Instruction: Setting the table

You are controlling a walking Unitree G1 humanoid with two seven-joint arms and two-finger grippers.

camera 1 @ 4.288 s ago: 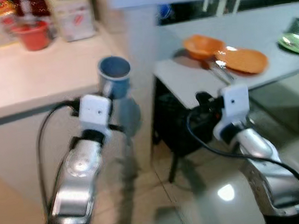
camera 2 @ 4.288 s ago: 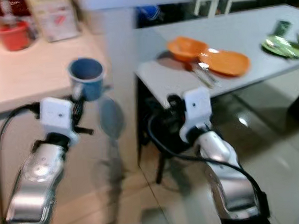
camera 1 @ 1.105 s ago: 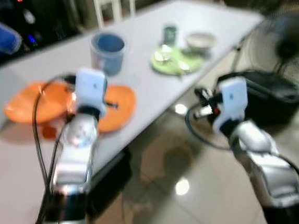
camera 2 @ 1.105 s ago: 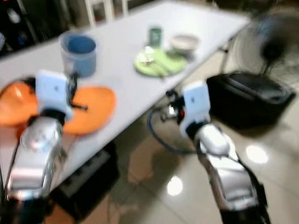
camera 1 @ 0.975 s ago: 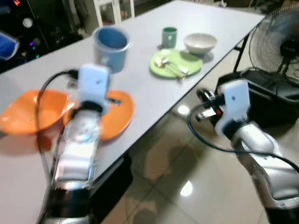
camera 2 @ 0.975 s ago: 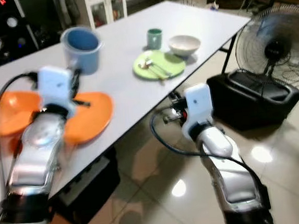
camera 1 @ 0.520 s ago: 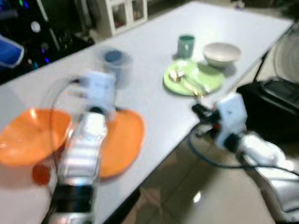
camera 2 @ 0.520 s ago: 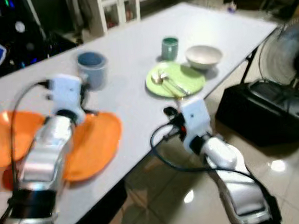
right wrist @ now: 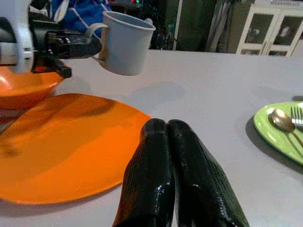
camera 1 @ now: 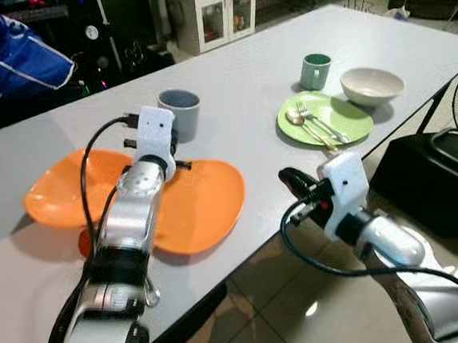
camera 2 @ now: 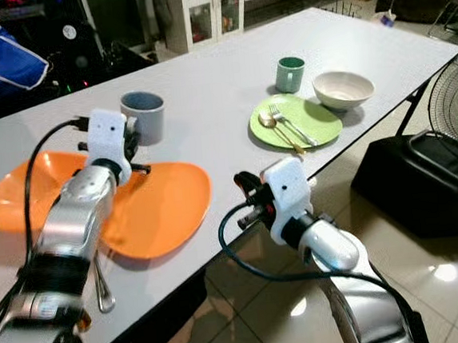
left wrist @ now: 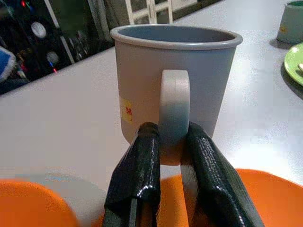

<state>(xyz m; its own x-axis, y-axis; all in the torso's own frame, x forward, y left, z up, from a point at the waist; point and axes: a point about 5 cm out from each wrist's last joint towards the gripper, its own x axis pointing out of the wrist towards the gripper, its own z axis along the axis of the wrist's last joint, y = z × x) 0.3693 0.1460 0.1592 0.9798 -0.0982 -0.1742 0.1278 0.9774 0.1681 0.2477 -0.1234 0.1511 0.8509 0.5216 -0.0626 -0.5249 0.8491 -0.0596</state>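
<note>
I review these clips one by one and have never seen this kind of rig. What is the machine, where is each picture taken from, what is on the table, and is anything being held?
It is a walking humanoid robot with two silver arms, each ending in a tool of two black fingers. Two pictures come from cameras in its head, looking down; the other two come from a camera on each wrist, looking along the fingers.

On the grey table lie an orange plate and an orange bowl, and farther along a green plate with a spoon and fork, a green cup and a white bowl.

The left tool pinches the handle of a grey mug, held above the table. The right tool is shut and holds nothing, by the table's edge.
</note>
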